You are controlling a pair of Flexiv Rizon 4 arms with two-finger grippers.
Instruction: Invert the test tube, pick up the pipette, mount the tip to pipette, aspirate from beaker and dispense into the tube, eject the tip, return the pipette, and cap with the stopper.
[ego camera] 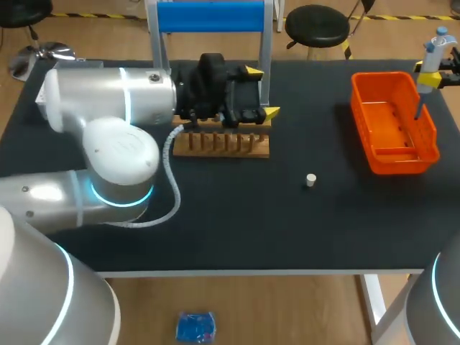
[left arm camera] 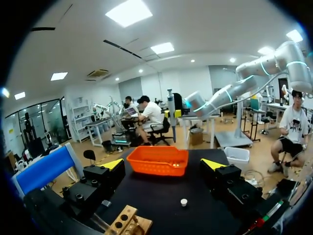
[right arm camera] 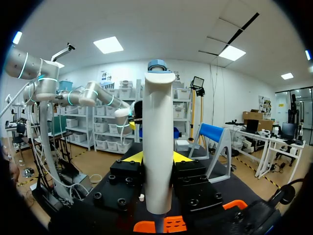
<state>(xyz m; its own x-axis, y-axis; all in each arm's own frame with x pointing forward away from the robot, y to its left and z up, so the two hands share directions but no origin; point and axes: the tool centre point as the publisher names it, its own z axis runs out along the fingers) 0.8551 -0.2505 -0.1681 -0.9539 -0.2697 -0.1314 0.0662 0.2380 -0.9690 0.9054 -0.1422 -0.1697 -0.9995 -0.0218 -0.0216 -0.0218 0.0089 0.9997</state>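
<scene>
My right gripper (ego camera: 438, 66) at the table's far right corner is shut on a white pipette (ego camera: 430, 63) with a blue top. It holds the pipette upright, its thin tip (ego camera: 419, 108) hanging over the orange bin (ego camera: 424, 144). In the right wrist view the pipette body (right arm camera: 159, 147) stands between the yellow tips of my right gripper (right arm camera: 159, 161). A small white stopper (ego camera: 310, 180) lies on the mat. My left gripper (ego camera: 262, 92) hovers open just behind the wooden rack (ego camera: 223, 144) and holds nothing. I can make out no test tube or beaker.
A blue-topped stand (ego camera: 208, 18) rises at the back behind the rack. In the left wrist view the orange bin (left arm camera: 157, 160) lies ahead of the open gripper (left arm camera: 164, 169), with the stopper (left arm camera: 184, 201) nearer and the rack (left arm camera: 128, 223) close underneath.
</scene>
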